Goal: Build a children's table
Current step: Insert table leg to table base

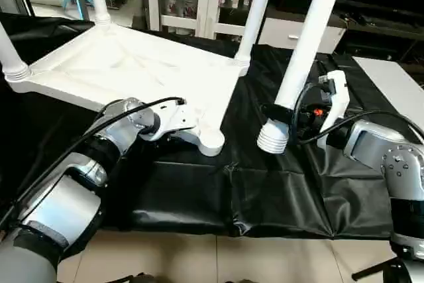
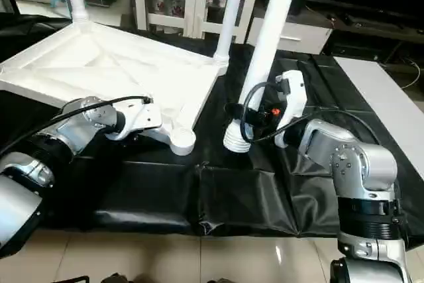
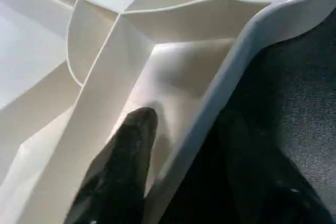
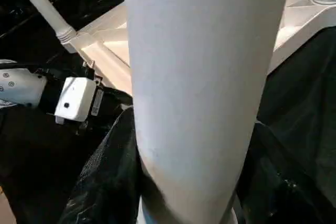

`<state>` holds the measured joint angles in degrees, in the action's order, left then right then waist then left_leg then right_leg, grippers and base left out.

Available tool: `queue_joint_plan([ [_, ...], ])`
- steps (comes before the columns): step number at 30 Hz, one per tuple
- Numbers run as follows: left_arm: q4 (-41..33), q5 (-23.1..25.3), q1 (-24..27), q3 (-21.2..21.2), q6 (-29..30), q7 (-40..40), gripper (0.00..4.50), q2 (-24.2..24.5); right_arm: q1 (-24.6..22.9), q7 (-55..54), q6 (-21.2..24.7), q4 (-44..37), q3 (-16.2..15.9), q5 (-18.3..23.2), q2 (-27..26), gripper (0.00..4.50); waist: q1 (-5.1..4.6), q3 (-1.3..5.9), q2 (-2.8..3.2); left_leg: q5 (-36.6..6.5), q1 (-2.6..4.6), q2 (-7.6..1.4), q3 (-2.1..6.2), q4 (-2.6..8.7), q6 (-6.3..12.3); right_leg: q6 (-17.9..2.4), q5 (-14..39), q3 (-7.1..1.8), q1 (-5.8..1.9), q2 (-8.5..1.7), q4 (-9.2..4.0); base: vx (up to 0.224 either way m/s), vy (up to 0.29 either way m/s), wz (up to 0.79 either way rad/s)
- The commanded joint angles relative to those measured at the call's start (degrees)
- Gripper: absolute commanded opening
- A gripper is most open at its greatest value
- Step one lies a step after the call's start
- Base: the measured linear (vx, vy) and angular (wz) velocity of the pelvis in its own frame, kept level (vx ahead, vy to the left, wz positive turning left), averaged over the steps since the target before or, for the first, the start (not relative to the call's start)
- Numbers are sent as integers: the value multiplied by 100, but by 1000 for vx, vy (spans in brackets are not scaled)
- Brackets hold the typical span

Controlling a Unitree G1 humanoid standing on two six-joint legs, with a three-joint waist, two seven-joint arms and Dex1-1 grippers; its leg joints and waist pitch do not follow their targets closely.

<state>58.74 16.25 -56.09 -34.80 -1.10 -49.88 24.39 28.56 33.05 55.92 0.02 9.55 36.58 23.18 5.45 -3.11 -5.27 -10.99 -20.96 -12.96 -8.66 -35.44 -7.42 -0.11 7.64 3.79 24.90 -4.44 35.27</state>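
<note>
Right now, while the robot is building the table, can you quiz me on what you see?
1. How many legs already stand in the upside-down tabletop?
2. True or false: the loose leg held by the right gripper has its threaded end pointing up.
3. Where is the left gripper? A: on the loose leg. B: at the tabletop's near edge by the empty corner socket. C: on the floor.

Key: 1: three. 2: false, it points down at the black cloth. 3: B.
</note>
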Motion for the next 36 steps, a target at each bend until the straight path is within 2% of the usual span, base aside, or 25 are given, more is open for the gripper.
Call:
queue_joint_plan([
  [1,118,183,273,-204,193,-300,191,-92,-70,44,-81,-205,7,11,115,186,19,416,68,-1073,30,25,-88,474,-228,-923,1616,-191,-397,-313,-378,0,0,0],
  [4,-49,149,372,-141,351,-417,168,-53,-80,47,-99,-210,-3,11,120,186,18,416,72,-1105,30,23,-87,482,-227,-872,1772,-192,-398,-321,-392,0,0,0],
  [8,-759,-129,662,141,977,-712,147,88,-113,70,-140,-199,-7,-18,136,186,-14,410,95,-1144,32,18,-93,493,-226,-936,1788,-199,-386,-318,-392,0,0,0],
  [9,-971,-216,757,227,1179,-695,141,119,-124,61,-146,-201,-9,-25,127,186,-14,411,120,-1163,40,12,-93,495,-237,-970,1778,-204,-386,-322,-376,0,0,0],
  [10,-1091,-251,812,286,1302,-689,141,131,-131,56,-149,-204,-10,-31,122,186,-18,408,112,-1169,35,18,-98,494,-222,-967,1787,-203,-382,-315,-391,0,0,0],
  [11,-1492,-338,1009,432,1715,-677,136,191,-156,22,-167,-215,-18,-58,94,186,-28,408,122,-1149,27,14,-96,502,-218,-989,1726,-203,-395,-310,-384,0,0,0],
  [12,-1789,-350,1168,513,1994,-666,133,253,-181,-21,-180,-239,-24,-76,68,186,-25,409,161,-1171,35,11,-93,505,-246,-996,1726,-203,-397,-311,-365,0,0,0],
  [13,-1789,-350,1168,513,1994,-666,130,253,-181,-21,-180,-239,-24,-76,68,186,-31,410,147,-1174,33,13,-97,510,-229,-989,1727,-203,-399,-306,-381,0,0,0],
  [14,-2188,-318,1418,607,2346,-576,124,355,-221,-91,-205,-259,-48,-112,26,186,-35,407,161,-1231,47,29,-110,505,-209,-946,1855,-204,-386,-291,-395,0,0,0],
  [15,-2188,-318,1418,607,2346,-576,120,355,-221,-91,-205,-259,-48,-112,26,186,-65,400,136,-1220,12,42,-108,520,-181,-883,1964,-198,-406,-277,-412,0,0,0],
  [16,-2598,-295,1673,677,2672,-540,119,470,-263,-130,-225,-283,-82,-144,-1,186,-59,406,154,-1262,35,47,-113,516,-176,-838,2087,-198,-389,-277,-426,0,0,0],
  [18,-2991,-274,1906,761,2991,-545,112,562,-293,-151,-231,-300,-101,-151,-26,186,-96,406,169,-1286,22,63,-111,528,-155,-685,2384,-190,-393,-272,-468,0,0,0],
  [19,-3145,-262,1998,792,3091,-549,112,601,-306,-158,-231,-311,-107,-151,-34,186,-106,420,172,-1285,34,48,-106,527,-170,-683,2372,-194,-396,-283,-450,0,0,0],
  [20,-3794,-272,2372,936,3440,-531,105,726,-348,-183,-240,-326,-138,-161,-73,186,-139,413,167,-1297,31,49,-103,529,-144,-654,2448,-191,-381,-276,-458,0,0,0],
  [21,-4047,-291,2513,994,3539,-516,103,760,-364,-192,-247,-327,-155,-171,-88,186,-159,404,168,-1318,28,44,-103,537,-138,-658,2484,-191,-372,-273,-466,0,0,0],
  [22,-4269,-337,2652,1074,3449,-434,99,756,-383,-200,-268,-326,-191,-202,-96,186,-221,407,172,-1297,-21,44,-80,554,-132,-654,2485,-176,-409,-267,-460,0,0,0],
  [23,-4367,-376,2709,1119,3402,-390,94,730,-391,-206,-282,-325,-208,-218,-102,186,-231,407,195,-1391,37,53,-104,532,-91,-639,2531,-173,-340,-242,-503,0,0,0],
  [26,-4856,-584,2998,1287,3087,-205,85,596,-423,-298,-373,-317,-275,-331,-167,186,-275,388,162,-1596,44,68,-105,522,-21,-542,2905,-153,-301,-235,-553,0,0,0],
  [27,-5023,-587,3151,1273,2882,-102,81,568,-458,-387,-524,-306,-375,-483,-226,186,-281,384,169,-1622,41,64,-98,533,-18,-518,2972,-148,-303,-237,-561,0,0,0],
  [29,-5061,-565,3242,1221,2584,-49,73,576,-498,-462,-710,-294,-470,-640,-271,186,-270,393,174,-1656,65,61,-101,528,0,-451,3007,-146,-258,-228,-591,0,0,0],
  [30,-5077,-523,3300,1199,2424,8,73,570,-541,-457,-896,-288,-540,-724,-315,186,-278,393,153,-1641,49,64,-104,538,12,-425,2943,-150,-264,-215,-585,0,0,0],
  [31,-5084,-516,3352,1171,2220,9,61,579,-576,-460,-1066,-297,-596,-800,-355,186,-266,391,165,-1655,46,59,-97,544,15,-405,2947,-152,-262,-227,-586,0,0,0],
  [34,-5141,-416,3491,1156,1660,149,43,608,-594,-576,-1227,-348,-549,-811,-514,186,-259,404,160,-1650,46,50,-92,563,3,-383,2777,-164,-268,-219,-563,0,0,0],
  [36,-5099,-272,3535,1171,1408,331,41,674,-585,-651,-1333,-381,-527,-845,-570,186,-263,400,135,-1604,39,46,-100,566,7,-392,2673,-170,-268,-214,-546,0,0,0],
])
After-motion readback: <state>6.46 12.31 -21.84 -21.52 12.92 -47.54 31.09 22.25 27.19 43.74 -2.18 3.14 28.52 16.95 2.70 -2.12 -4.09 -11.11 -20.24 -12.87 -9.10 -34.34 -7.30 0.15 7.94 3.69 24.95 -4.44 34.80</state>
